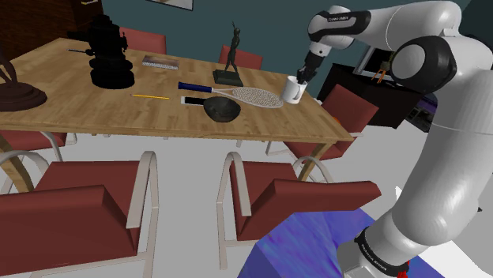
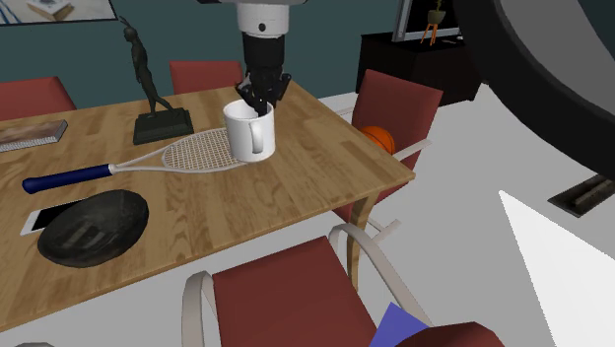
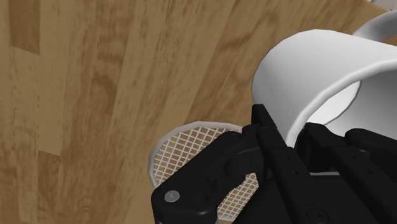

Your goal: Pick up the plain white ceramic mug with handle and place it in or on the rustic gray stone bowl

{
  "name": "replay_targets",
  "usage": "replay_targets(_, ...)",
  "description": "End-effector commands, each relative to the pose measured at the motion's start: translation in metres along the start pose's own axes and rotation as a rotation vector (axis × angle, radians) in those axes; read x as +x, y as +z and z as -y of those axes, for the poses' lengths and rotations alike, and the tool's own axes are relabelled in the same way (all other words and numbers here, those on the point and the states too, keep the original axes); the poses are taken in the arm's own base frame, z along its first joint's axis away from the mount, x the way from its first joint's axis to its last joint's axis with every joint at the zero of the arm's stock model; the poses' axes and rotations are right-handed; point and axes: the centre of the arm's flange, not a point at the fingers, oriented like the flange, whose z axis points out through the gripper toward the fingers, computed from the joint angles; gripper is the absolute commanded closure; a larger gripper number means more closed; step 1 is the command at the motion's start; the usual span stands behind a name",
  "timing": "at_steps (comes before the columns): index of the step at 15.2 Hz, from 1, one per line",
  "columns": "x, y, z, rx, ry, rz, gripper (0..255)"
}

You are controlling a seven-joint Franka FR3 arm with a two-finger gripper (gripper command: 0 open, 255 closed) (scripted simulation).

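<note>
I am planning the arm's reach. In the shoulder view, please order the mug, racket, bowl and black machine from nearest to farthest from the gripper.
1. The mug, its rim clasped by the gripper.
2. The racket, its head just left of the mug.
3. The bowl, further left, in front of the racket's throat.
4. The black machine, far off to the view's left.

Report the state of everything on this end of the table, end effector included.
end effector: shut on the white mug's rim.
white mug: upright, gripped; lifted or not, cannot tell.
dark grey bowl: upright on the table, empty.
racket: lying flat, head by the mug.
phone: lying flat, partly hidden by the bowl.
figurine: standing upright.
</note>
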Motion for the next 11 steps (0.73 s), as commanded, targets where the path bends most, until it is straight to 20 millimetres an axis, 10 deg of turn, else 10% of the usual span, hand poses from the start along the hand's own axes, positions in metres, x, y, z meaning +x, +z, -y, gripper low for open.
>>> replay_targets(1, -0.001, -0.01, 0.001, 0.0, 0.0, 0.0, 255)
replay_targets(11, 0.045, -0.015, 0.11, 0.0, 0.0, 0.0, 255)
